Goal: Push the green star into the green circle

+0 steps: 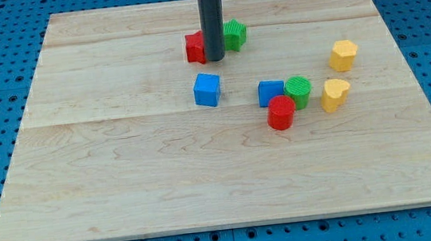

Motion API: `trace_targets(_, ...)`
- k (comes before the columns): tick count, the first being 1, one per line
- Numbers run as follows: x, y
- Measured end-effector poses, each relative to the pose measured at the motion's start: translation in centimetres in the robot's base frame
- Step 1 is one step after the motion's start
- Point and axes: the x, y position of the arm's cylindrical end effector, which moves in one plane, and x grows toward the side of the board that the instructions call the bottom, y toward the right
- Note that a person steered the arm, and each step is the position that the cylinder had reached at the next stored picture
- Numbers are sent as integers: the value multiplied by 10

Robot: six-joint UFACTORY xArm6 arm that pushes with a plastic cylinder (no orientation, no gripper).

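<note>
The green star (234, 34) lies near the board's top centre, partly hidden by my rod. My tip (215, 59) rests on the board just left of the star, between it and a red star. The green circle (298, 91) sits right of centre, well below and to the right of the star. It touches a blue block (271, 93) on its left and a red cylinder (281, 113) below left.
A blue cube (207, 89) stands below my tip. A yellow block (343, 55) and a yellow heart-like block (335, 93) lie toward the view's right. The wooden board (126, 186) sits on a blue pegboard surface.
</note>
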Motion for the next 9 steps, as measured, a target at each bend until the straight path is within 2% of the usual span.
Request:
trace_targets(2,-26,-24)
trace_targets(4,-12,42)
trace_targets(5,-14,16)
trace_targets(6,-64,-15)
trace_targets(7,-82,20)
trace_targets(8,-26,56)
trace_targets(9,8,75)
